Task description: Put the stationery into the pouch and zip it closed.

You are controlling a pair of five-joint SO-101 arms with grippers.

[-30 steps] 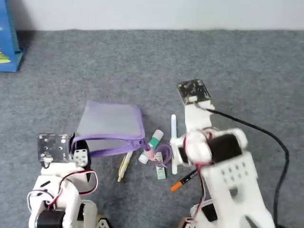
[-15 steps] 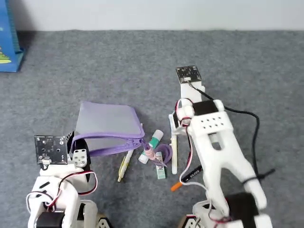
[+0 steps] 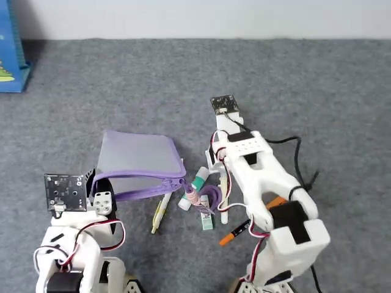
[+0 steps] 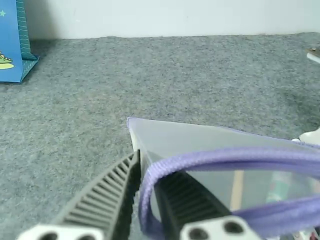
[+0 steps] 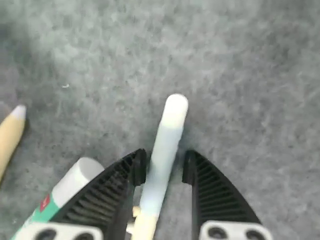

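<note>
The right pincer [image 5: 164, 157] stands narrowly open astride the pale pen [image 5: 168, 122] on the surface [image 3: 317, 85] — one finger each side, seemingly not gripping yet; the pen's long axis runs straight out between them, square to the closing line. The left pincer [image 4: 147, 169] pinches the pouch [image 3: 137, 160] rim, which is beside the pen — toward the left arm.

1. We are seeing the pouch [image 3: 137, 160] held up by the left gripper, with the glue stick [image 3: 197, 186] just right of its mouth.
2. The left gripper [image 4: 145, 167] is sitting at the pouch's near left corner.
3. The right gripper [image 5: 164, 157] is straddling a pen [image 5: 170, 117], right of the glue stick.
</note>
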